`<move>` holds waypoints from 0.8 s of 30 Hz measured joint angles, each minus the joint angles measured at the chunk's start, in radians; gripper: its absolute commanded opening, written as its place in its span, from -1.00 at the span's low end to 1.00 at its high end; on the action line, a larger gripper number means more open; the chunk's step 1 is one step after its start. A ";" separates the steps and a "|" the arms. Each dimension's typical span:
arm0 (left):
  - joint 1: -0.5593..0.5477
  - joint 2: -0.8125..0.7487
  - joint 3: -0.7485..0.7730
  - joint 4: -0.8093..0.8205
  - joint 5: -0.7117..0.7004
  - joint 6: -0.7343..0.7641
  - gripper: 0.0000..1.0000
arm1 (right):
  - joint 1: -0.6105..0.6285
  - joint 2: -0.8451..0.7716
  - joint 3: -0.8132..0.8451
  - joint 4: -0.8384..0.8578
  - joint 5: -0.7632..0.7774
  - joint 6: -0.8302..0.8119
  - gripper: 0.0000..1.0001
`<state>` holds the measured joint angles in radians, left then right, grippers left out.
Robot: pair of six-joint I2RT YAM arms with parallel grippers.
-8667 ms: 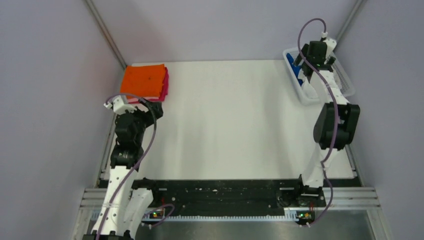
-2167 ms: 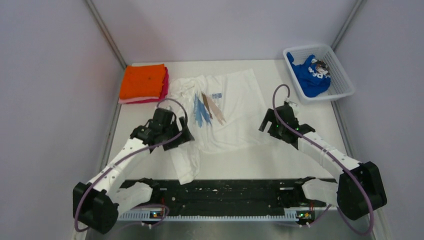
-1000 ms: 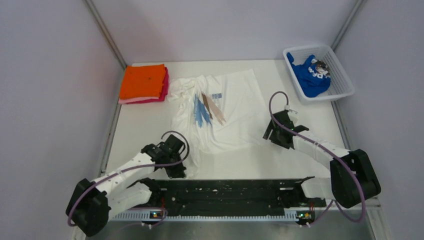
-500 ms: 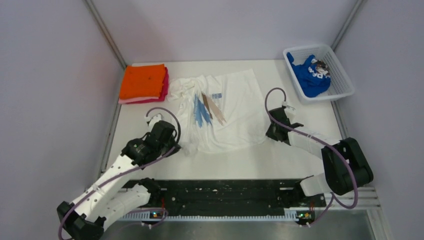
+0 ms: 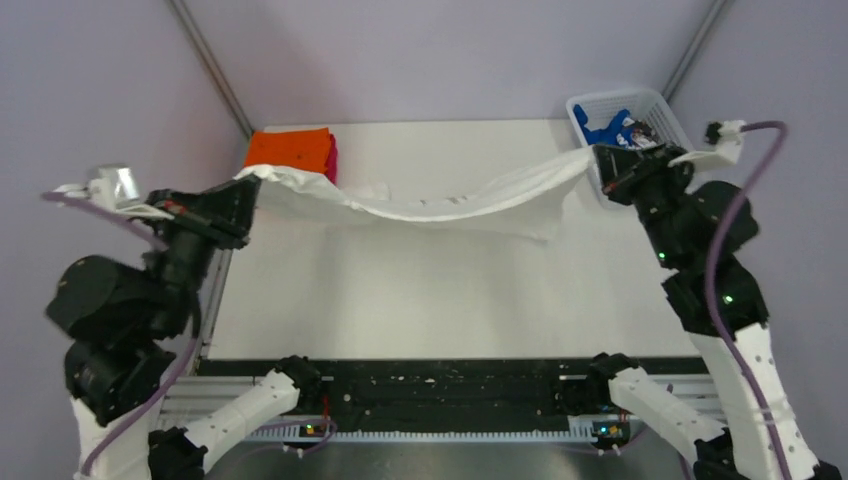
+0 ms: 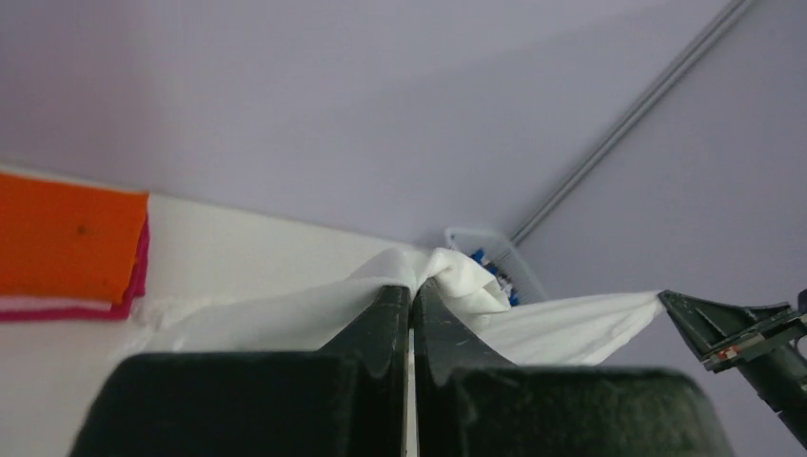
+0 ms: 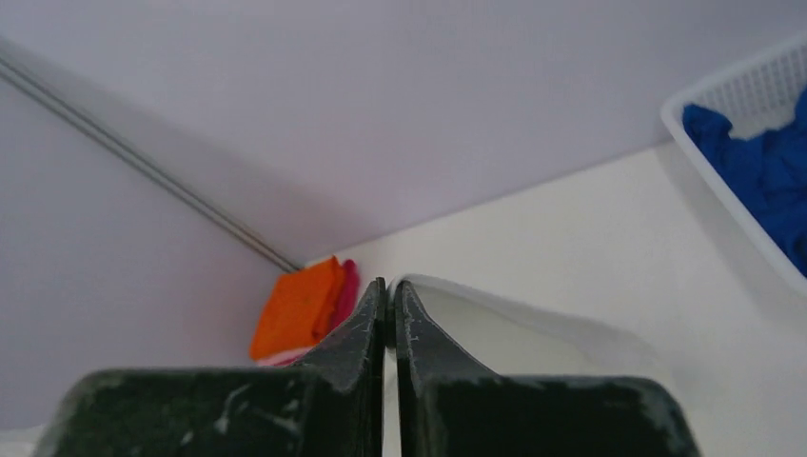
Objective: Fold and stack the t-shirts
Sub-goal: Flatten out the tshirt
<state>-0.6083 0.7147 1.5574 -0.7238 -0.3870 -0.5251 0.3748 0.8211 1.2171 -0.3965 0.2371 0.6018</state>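
Above the table, the white t-shirt sags.

A: Place type?
B: Enclosed robot lab test cell. Plain panel walls, metal corner posts, white bench, my arms bolted to a black mounting rail, purple cables exposed.

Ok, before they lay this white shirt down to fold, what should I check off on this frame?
1. Hold by left gripper on white t-shirt: ok, shut on it.
2. Hold by right gripper on the other end: ok.
3. Shirt taut between them: not ok, it sags mid-span.
4. Print side facing: cannot tell.
5. Shirt clear of the orange t-shirt stack: cannot tell, they overlap from above.
6. Blue t-shirt waiting in basket: ok.
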 measured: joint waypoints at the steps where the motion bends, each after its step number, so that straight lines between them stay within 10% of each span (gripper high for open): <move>1: 0.000 0.002 0.049 0.014 0.011 0.021 -1.00 | 0.000 -0.013 0.065 -0.013 -0.015 -0.009 -1.00; 13: 0.000 0.182 0.658 0.105 0.235 0.208 -1.00 | 0.000 -0.039 0.587 -0.179 -0.201 -0.086 -1.00; 24: 0.000 0.338 0.513 0.218 0.061 0.344 -1.00 | 0.000 0.002 0.494 -0.202 0.051 -0.147 -1.00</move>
<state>-0.6083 1.0531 2.0701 -0.5056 -0.3256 -0.1810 0.3748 0.8227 1.7107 -0.5987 0.2886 0.4549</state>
